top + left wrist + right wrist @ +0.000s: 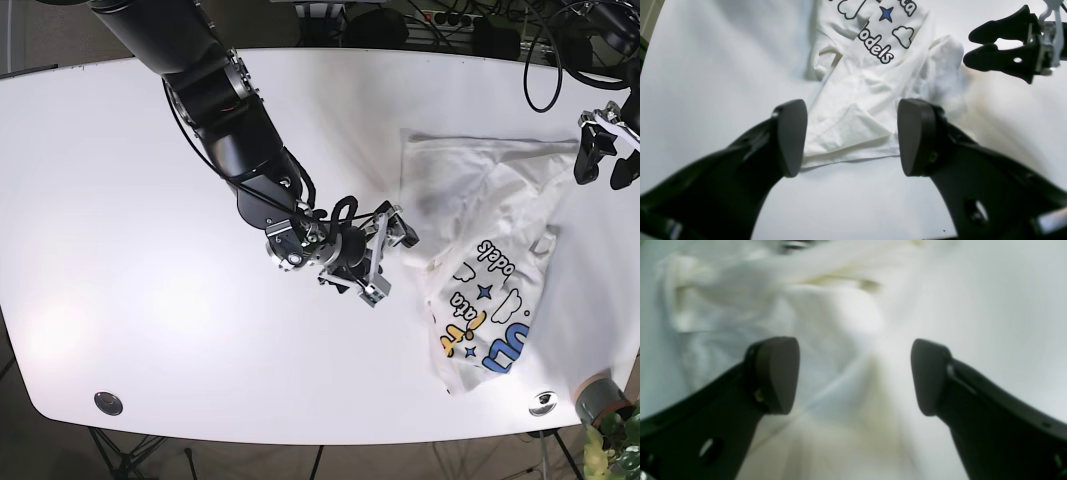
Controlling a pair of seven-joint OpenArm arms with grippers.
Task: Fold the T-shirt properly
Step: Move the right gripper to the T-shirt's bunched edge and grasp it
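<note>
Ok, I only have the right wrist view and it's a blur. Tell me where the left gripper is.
Observer: The left gripper is open at a corner of the shirt, by the base view's right edge.
Operator: Tell me which way up the shirt lies.
Observer: Print side up; the lettering and a blue star show.
Operator: Now say where my gripper sits.
Observer: The right gripper is open at the shirt's opposite edge, near the middle of the table.
</note>
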